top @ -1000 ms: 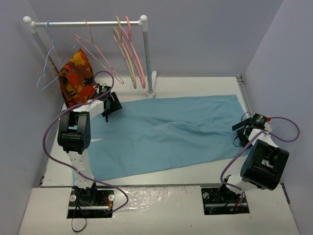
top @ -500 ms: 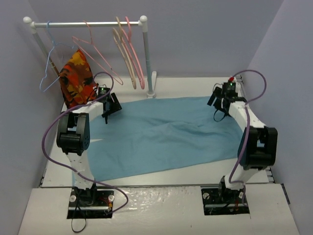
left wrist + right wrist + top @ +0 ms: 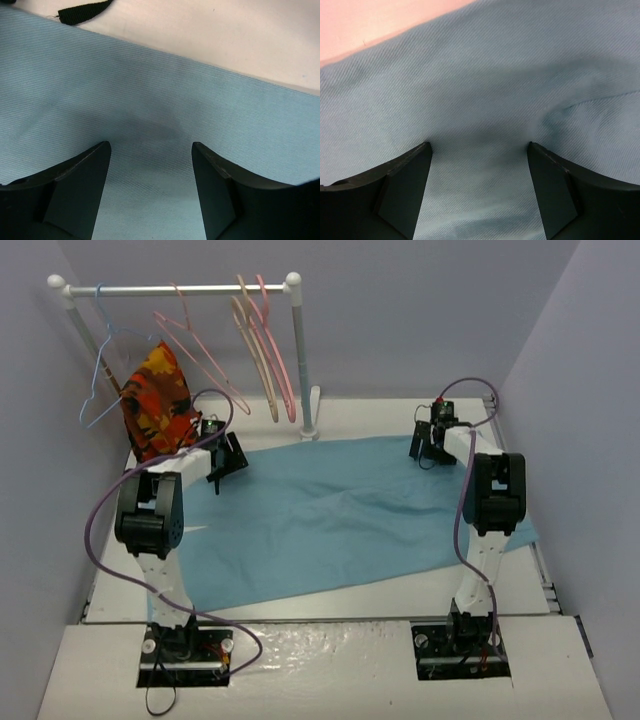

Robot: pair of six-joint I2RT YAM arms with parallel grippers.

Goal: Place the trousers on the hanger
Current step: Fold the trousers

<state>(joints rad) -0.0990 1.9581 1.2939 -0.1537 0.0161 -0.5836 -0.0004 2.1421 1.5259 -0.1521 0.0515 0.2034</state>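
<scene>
The light blue-teal trousers [image 3: 330,520] lie spread flat and wrinkled across the table. The salmon-pink wire hanger [image 3: 203,362] hangs on the rail at the back left. My left gripper [image 3: 222,470] is open over the far left edge of the trousers. In the left wrist view its tips [image 3: 150,150] stand wide apart just above or on the fabric [image 3: 150,95]. My right gripper [image 3: 424,448] is open at the far right edge. Its dark fingers [image 3: 402,185] press down on the cloth [image 3: 485,85], which dimples between them.
A white rail on a stand [image 3: 298,355] holds a thin blue wire hanger [image 3: 97,385], thick pink and beige hangers [image 3: 266,355] and an orange patterned cloth [image 3: 157,405]. Walls close in the table on three sides. A black strap [image 3: 82,12] lies beyond the trousers' edge.
The right arm has swung from the near right side out to the far right edge of the trousers, fingers down on the cloth. The left arm has stayed put.
</scene>
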